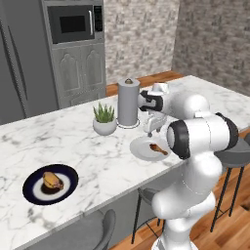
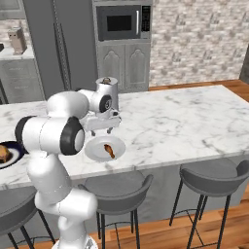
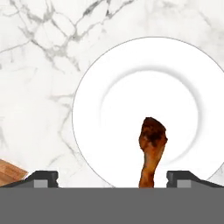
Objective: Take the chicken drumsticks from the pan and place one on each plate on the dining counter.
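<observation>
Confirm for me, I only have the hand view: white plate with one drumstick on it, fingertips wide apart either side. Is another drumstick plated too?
Observer: No. In the left base view what looks like a burger lies on the dark plate, further left along the dining counter.
Operator: Is the gripper touching the white plate?
Observer: No. The right base view shows the gripper open and just above the white plate, clear of its drumstick.
Operator: Anything standing close behind it?
Observer: A grey paper towel holder and a small potted plant stand just beyond the white plate.
</observation>
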